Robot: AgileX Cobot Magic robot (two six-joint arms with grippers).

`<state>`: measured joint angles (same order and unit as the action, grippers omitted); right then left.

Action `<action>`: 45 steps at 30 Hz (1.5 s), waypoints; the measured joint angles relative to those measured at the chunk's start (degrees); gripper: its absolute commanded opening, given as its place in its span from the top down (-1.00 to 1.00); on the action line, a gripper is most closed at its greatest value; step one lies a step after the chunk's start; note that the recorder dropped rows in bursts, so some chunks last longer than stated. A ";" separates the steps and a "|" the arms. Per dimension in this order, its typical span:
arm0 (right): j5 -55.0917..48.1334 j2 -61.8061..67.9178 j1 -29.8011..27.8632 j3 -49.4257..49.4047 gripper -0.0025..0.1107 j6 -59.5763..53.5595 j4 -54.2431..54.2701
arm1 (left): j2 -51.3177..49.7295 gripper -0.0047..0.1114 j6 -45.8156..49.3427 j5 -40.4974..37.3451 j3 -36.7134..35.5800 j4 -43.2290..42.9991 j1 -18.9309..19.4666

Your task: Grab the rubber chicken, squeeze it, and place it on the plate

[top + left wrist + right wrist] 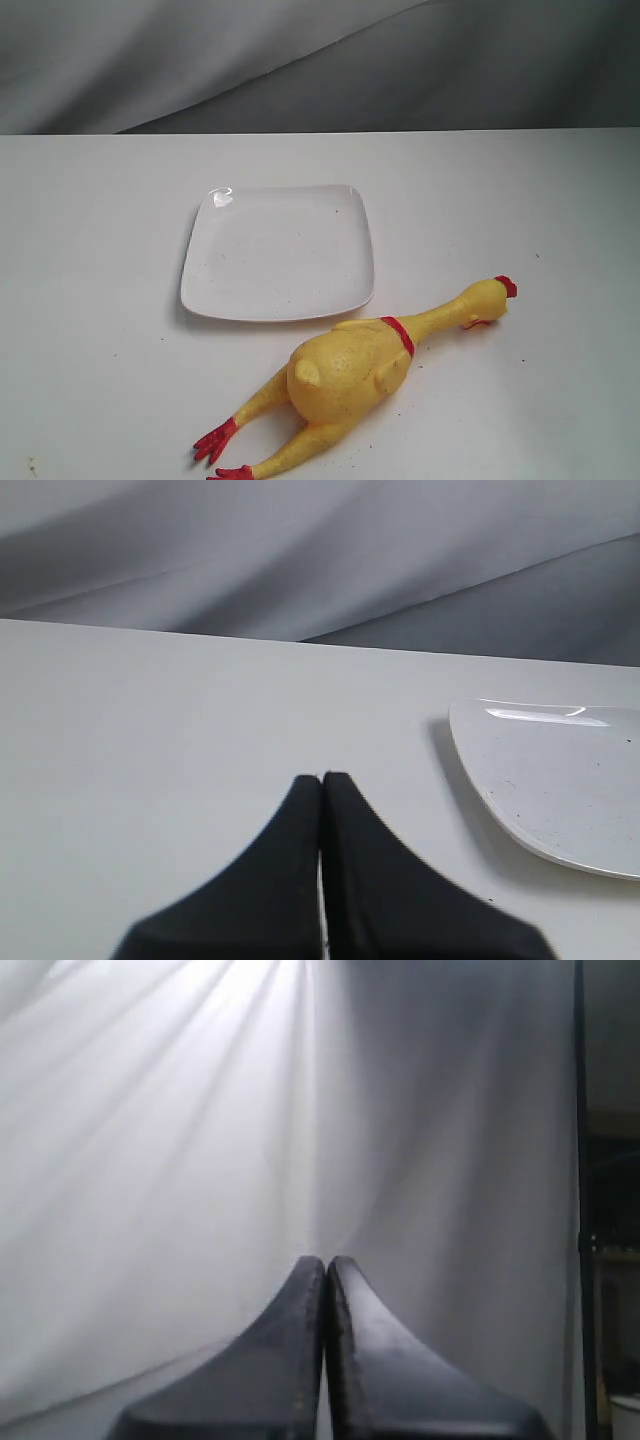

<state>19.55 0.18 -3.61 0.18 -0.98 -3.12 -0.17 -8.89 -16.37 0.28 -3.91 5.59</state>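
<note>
A long yellow bumpy rubber chicken (350,375) is lying diagonally on the white table (90,250) just beside a glossy white square plate (275,250), head pointing right, probably nearer the right gripper (326,1262), which, like the left gripper (322,780), is clenched and empty.

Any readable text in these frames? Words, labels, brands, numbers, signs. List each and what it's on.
None: no word, label, brand, number or sign shows in any view.
Chicken: no print on the side that shows.
Plate: only faint specks, no mark.
Left fingers and right fingers: plain black, no lettering.
Table: bare white, only small dark specks.
</note>
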 measured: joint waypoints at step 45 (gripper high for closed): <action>-62.88 90.28 20.87 64.28 0.60 -57.55 11.63 | 0.00 0.91 0.00 0.00 0.00 0.00 0.00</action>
<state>-43.33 90.46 17.25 64.46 -58.53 8.51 -0.17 -8.89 -16.37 0.28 -3.91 5.59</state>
